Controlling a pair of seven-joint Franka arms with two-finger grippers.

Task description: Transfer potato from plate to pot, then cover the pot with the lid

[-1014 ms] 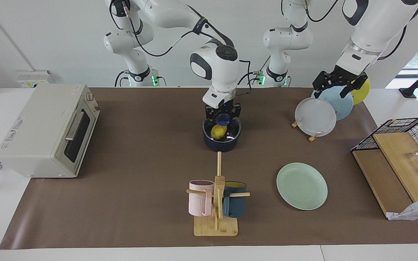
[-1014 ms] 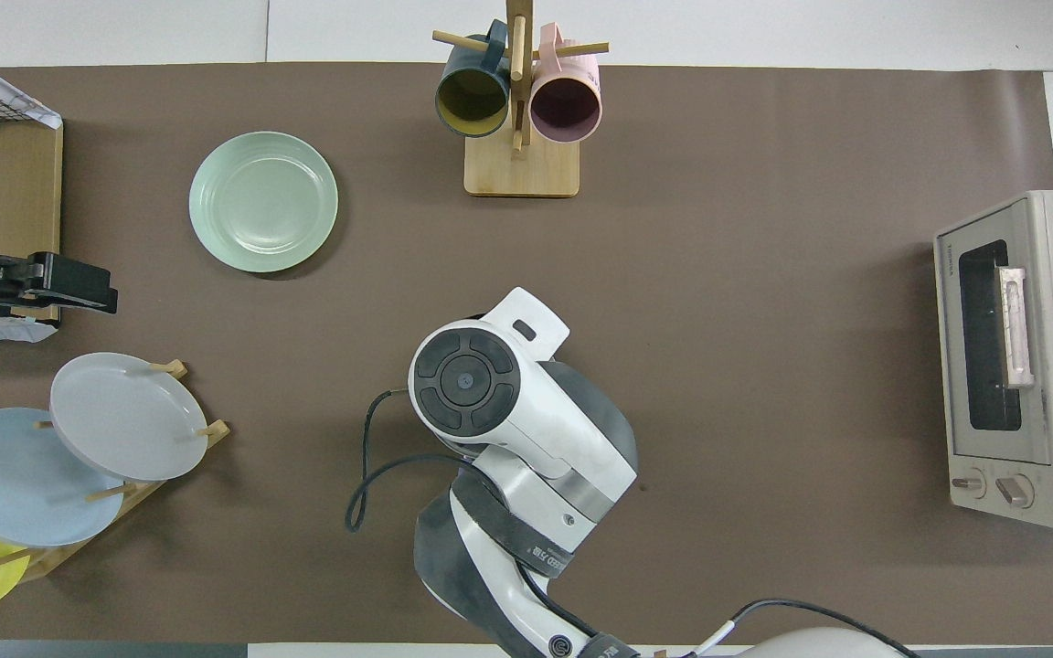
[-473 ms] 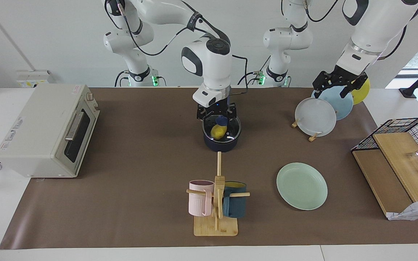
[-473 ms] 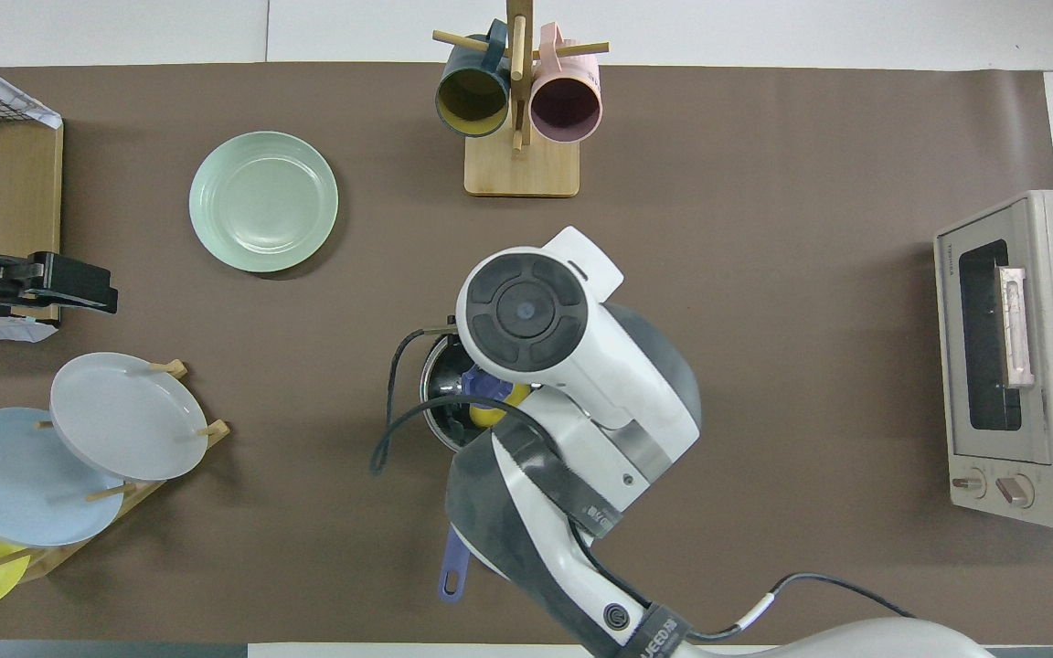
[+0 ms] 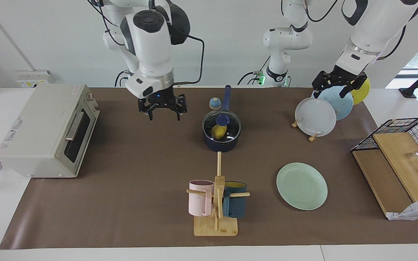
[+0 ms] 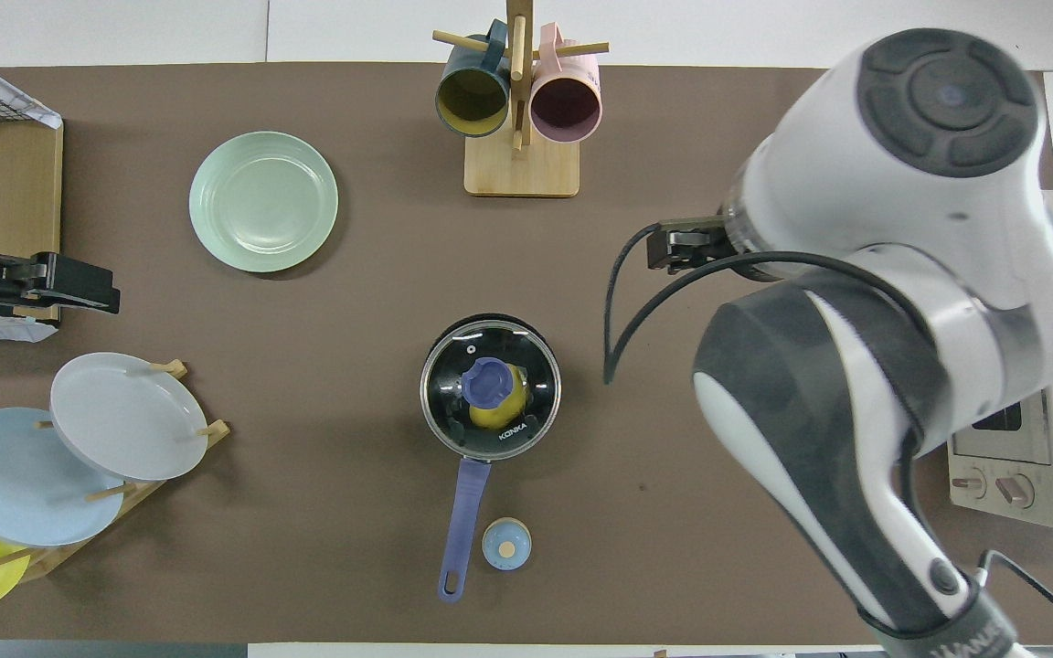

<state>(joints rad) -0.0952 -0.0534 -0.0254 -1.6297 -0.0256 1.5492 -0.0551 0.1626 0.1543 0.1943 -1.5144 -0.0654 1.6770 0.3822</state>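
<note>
The dark navy pot (image 5: pixel 220 145) stands mid-table, its blue handle (image 6: pixel 462 512) pointing toward the robots. The glass lid (image 5: pixel 230 127) with its blue knob (image 6: pixel 487 384) sits on the pot. The yellow potato (image 5: pixel 217 132) lies inside and shows through the glass in the overhead view (image 6: pixel 490 416) too. The mint-green plate (image 5: pixel 302 186) lies bare, farther from the robots, toward the left arm's end; it also shows in the overhead view (image 6: pixel 263 201). My right gripper (image 5: pixel 162 113) is open, holding nothing, raised over the mat between pot and toaster oven. My left gripper (image 5: pixel 334 87) waits over the plate rack.
A small blue-and-tan bell (image 5: pixel 214 103) stands beside the pot's handle. A toaster oven (image 5: pixel 45 130) sits at the right arm's end. A mug rack (image 5: pixel 216 203) stands farther out than the pot. A plate rack (image 5: pixel 316 117) and a wire basket (image 5: pixel 401 152) are at the left arm's end.
My right gripper let go of the lid's knob, rose and swung away toward the toaster oven. The lid stays on the pot. The left arm has not moved.
</note>
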